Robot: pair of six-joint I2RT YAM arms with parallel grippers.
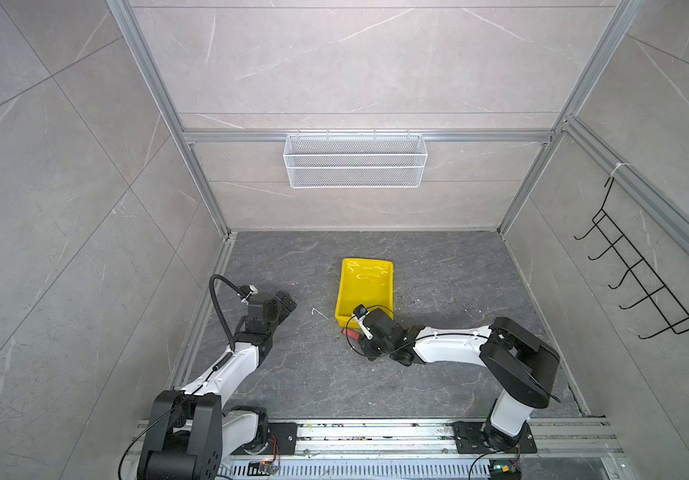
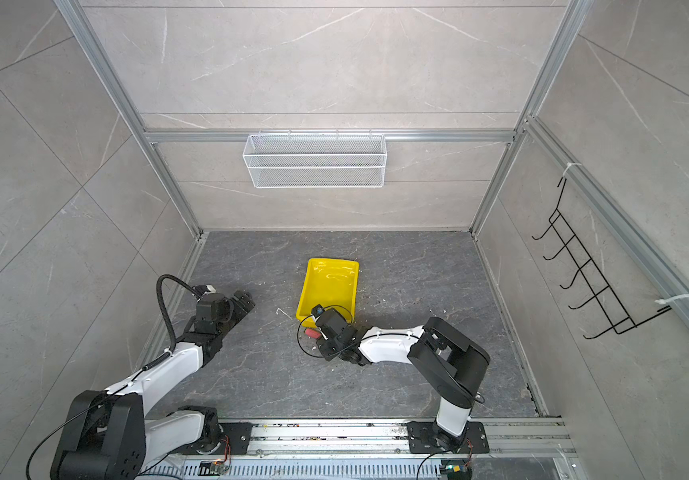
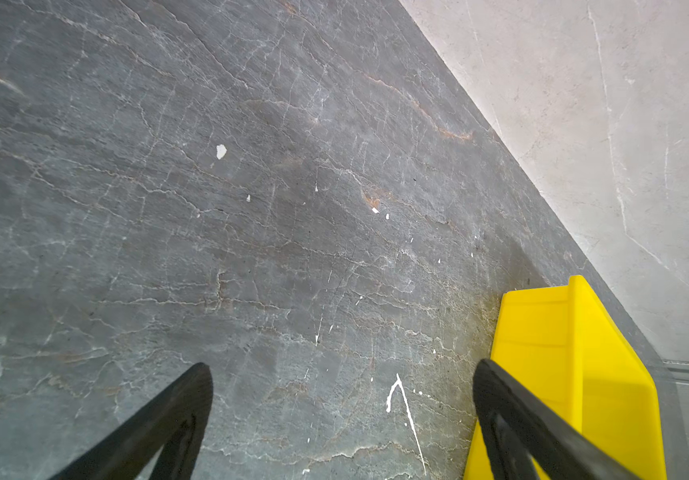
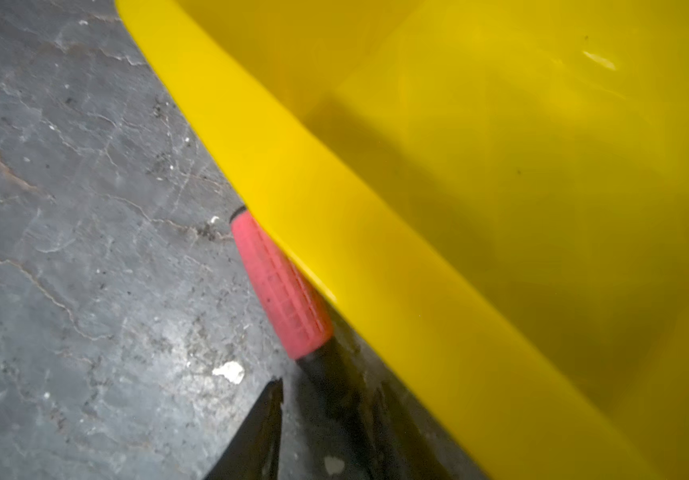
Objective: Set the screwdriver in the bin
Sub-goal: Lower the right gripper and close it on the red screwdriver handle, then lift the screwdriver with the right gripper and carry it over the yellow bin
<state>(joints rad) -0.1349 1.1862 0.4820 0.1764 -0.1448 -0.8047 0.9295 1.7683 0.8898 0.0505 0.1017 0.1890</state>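
Red-handled screwdriver [image 4: 282, 286] lies against the yellow bin [image 4: 500, 166] outer wall; right gripper [image 4: 326, 419] fingers straddle its shaft, grip unclear. Lift clear above the rim first. Left gripper [image 3: 342, 415] fingers open.

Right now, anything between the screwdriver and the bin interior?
Yes: the bin's near rim. The screwdriver lies on the floor outside, tucked partly under that rim; it must be lifted over.
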